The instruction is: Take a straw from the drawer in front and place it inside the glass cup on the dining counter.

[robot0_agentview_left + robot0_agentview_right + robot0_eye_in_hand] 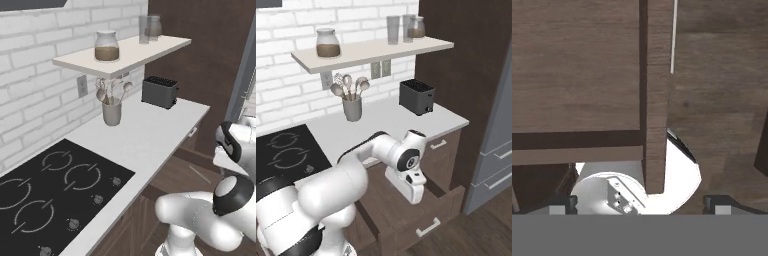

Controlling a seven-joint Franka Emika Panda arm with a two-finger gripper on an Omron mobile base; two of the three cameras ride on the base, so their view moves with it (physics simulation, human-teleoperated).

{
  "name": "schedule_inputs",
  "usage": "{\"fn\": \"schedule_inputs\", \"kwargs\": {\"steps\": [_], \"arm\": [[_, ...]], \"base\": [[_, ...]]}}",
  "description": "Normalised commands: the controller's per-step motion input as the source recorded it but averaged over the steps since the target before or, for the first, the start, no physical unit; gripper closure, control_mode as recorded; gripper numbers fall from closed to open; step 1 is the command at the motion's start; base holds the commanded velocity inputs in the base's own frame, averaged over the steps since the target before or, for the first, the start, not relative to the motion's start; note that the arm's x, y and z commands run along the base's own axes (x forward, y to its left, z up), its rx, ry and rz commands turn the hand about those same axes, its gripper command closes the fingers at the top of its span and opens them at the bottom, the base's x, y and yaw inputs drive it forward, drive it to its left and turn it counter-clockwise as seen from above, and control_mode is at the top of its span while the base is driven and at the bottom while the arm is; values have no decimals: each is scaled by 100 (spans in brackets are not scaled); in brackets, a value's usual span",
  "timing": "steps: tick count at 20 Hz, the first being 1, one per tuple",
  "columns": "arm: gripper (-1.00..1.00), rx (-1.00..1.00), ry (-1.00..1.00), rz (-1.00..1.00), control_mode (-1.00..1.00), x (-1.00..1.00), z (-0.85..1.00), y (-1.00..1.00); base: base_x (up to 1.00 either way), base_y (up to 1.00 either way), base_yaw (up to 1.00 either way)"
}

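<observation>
Drawer (712, 100) floor, straw (673, 37) lengthwise, flat.

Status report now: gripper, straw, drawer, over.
Gripper open, empty, above the drawer. Drawer pulled out. Straw lying inside, untouched. Nothing in the way.

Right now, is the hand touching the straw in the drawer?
Apart. The hand view shows no straw at the fingertips of the open hand.

Dark brown wood-grain drawer (406, 212), pale whitish straw (673, 37), black toaster (416, 96).
</observation>
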Motion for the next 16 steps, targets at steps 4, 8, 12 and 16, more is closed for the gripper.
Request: {"fn": "schedule_inputs", "kwargs": {"steps": [4,8,12,16], "arm": [[-100,0,6,0,-100,41,7,49],[-100,0,16,0,-100,55,1,23],[-100,0,11,0,-100,56,0,0],[-100,-2,5,0,-100,44,0,12]], "base": [[0,0,0],[0,0,0],[0,0,0],[0,0,0]]}}
